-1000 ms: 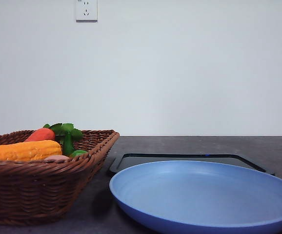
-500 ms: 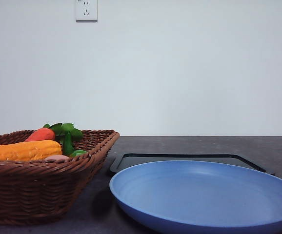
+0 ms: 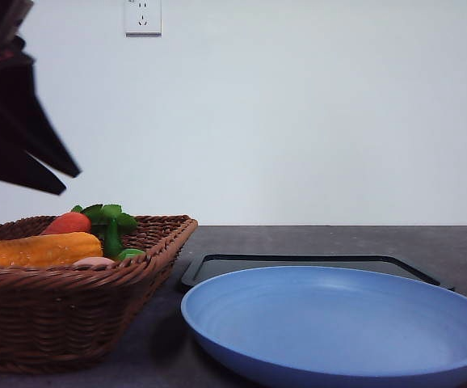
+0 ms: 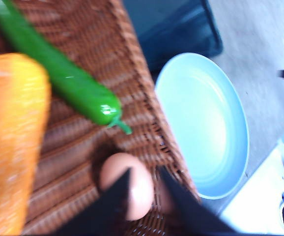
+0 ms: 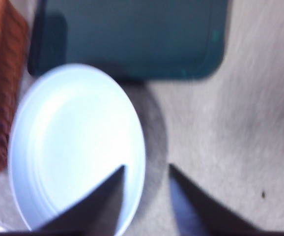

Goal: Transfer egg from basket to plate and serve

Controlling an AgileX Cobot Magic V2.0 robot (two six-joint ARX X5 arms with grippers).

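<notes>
**A:** Left claw (image 4: 143, 189) has its fingers apart, hanging right over the egg (image 4: 127, 183), which sits in the basket (image 4: 90, 59) near the rim, just below the tips.

**B:** Long axis?

**A:** Looks roughly in line with the fingers, but it's blurry. Green pepper (image 4: 58, 73) and corn (image 4: 12, 142) lie beyond it.

**B:** Right claw (image 5: 146, 169)?

**A:** Also spread, empty, over the plate (image 5: 68, 142) edge. Left one's way nearer the egg, I'd say.

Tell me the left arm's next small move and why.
Probably lower the left gripper straight down around the egg. Its open jaws hang above the egg, which lies in the basket near the rim beside a green pepper, and nothing is held yet. The plate sits bare, waiting.
</notes>
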